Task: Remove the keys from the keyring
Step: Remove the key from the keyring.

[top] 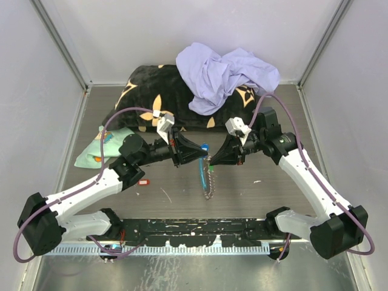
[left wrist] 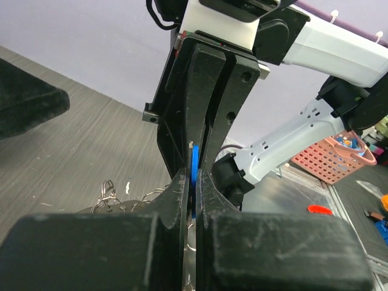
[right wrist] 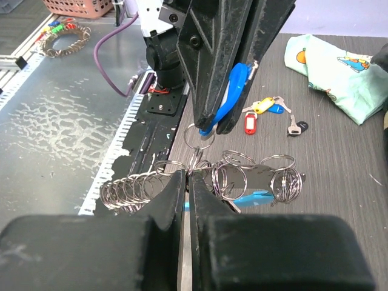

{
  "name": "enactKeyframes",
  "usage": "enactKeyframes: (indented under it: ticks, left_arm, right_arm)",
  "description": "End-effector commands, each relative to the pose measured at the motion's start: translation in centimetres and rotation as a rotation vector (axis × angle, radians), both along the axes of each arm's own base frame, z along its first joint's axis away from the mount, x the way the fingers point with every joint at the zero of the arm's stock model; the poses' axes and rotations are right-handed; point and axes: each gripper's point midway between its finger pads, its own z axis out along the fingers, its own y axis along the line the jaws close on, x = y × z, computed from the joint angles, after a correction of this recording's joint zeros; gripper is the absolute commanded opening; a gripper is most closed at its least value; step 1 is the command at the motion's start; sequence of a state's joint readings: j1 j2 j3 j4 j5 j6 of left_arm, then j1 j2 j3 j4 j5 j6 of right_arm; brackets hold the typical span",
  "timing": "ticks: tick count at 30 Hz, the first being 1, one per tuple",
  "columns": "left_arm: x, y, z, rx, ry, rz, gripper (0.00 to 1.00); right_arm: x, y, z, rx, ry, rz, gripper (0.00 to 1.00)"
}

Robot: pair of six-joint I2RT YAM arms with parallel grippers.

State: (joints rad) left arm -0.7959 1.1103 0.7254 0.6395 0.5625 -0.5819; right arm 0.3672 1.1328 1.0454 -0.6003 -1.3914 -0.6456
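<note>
Top view: the keyring (top: 210,182) dangles at six o'clock beneath the left claw (top: 195,153) and right claw (top: 213,159), which meet nose to nose; the grips are too small to read here. Left wrist: the left claw is clenched on its flat blue plastic crescent (left wrist: 194,170), mostly hidden. Right wrist: the right claw pinches a shiny wire ring; loose keys (right wrist: 267,109) lie at one o'clock on the grained tabletop (right wrist: 339,157).

Robotics lab test cell – pale panel walls (top: 42,73) are enclosing a grey table (top: 254,200), two white-and-black robot arms (top: 85,194) are sitting bolted to a black mounting plate (top: 194,229), purple cables (top: 112,121) are looping overhead, and a pink basket (left wrist: 333,159) is resting on a steel bench (right wrist: 60,109) alongside.
</note>
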Motion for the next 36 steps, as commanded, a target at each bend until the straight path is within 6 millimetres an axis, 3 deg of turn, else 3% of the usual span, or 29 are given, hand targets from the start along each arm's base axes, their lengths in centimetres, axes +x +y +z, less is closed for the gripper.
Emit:
enactKeyframes:
  ticks: [1,8,18,25,29,36]
  left_arm:
    - [-0.2,1.4,7.1,-0.09,-0.149,0.037,0.0]
    - [0.1,1.8,8.2,-0.05,-0.199,0.069,0.0]
    - [2.8,2.6,9.1,-0.037,-0.237,0.233,0.0]
    - [4.5,4.2,9.6,-0.038,-0.274,0.336,0.0]
    - [4.7,5.1,10.4,-0.072,-0.288,0.371,0.0]
    - [4.2,6.5,10.3,-0.153,-0.273,0.405,0.0]
  right_arm:
    - [0.4,0.3,0.0,-0.003,-0.055,0.004,0.07]
    - [1.8,1.1,0.6,0.056,-0.163,0.04,0.01]
    - [5.1,2.7,1.8,0.05,-0.167,-0.058,0.01]
    - [5.5,3.5,4.1,0.158,-0.065,-0.127,0.01]
    - [4.2,3.3,5.6,0.274,0.038,-0.133,0.01]
    - [4.8,3.1,6.7,0.302,0.133,-0.187,0.01]
